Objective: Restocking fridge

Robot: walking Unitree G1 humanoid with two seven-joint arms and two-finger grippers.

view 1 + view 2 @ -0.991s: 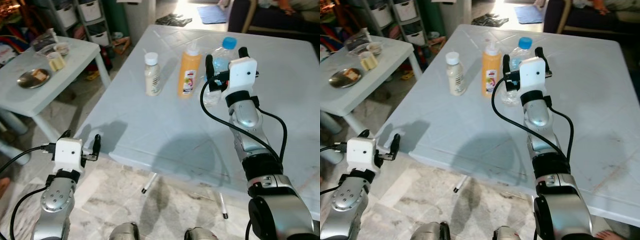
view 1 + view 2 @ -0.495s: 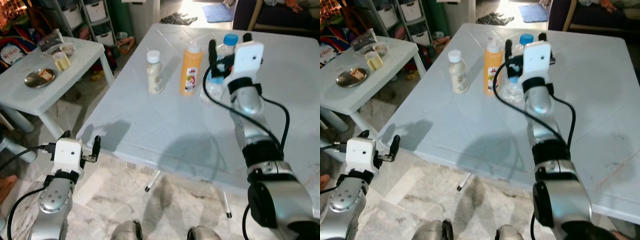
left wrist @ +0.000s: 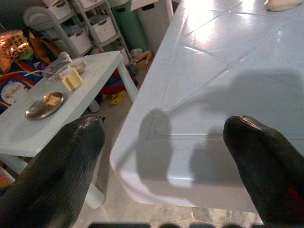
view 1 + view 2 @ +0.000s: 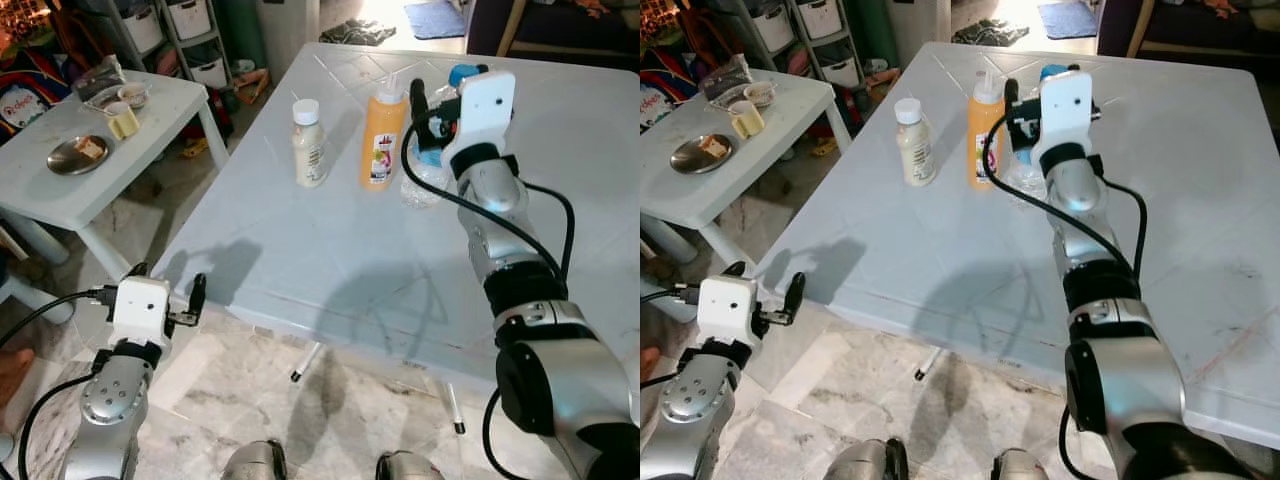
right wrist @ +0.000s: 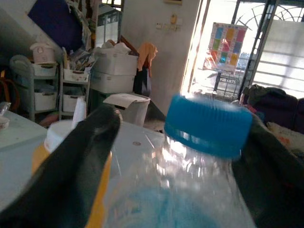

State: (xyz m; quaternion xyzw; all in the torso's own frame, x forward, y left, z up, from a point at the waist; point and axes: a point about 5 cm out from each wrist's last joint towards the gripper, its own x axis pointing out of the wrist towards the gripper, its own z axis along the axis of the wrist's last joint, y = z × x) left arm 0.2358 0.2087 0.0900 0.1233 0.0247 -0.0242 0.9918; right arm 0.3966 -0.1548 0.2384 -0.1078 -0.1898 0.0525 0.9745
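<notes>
The right claw (image 4: 447, 92) is stretched out over the bench (image 4: 330, 250) with its two black fingers spread wide, one on either side of the water bottle (image 4: 428, 160). In the right wrist view the bottle's blue cap (image 5: 208, 124) sits between the fingers, closer to one of them than the other, and nothing is clamped yet.

The step in hand looks like taking hold of this bottle, the first of three things to carry to the fridge. To do it well, the claw should probably drop lower, so the fingers close on the firmer upper body below the cap, not on the cap itself. The clear plastic seems thin and would likely dent, so a gentle squeeze suits it. It should also centre itself first; an uneven close could tip the bottle.

The orange sauce bottle (image 4: 380, 135) stands just beside the near finger, so a sideways nudge may knock it. The small white bottle (image 4: 308, 145) stands further off.

The left claw (image 4: 165, 290) hangs idle, fingers apart, just off the bench's near-left corner.
</notes>
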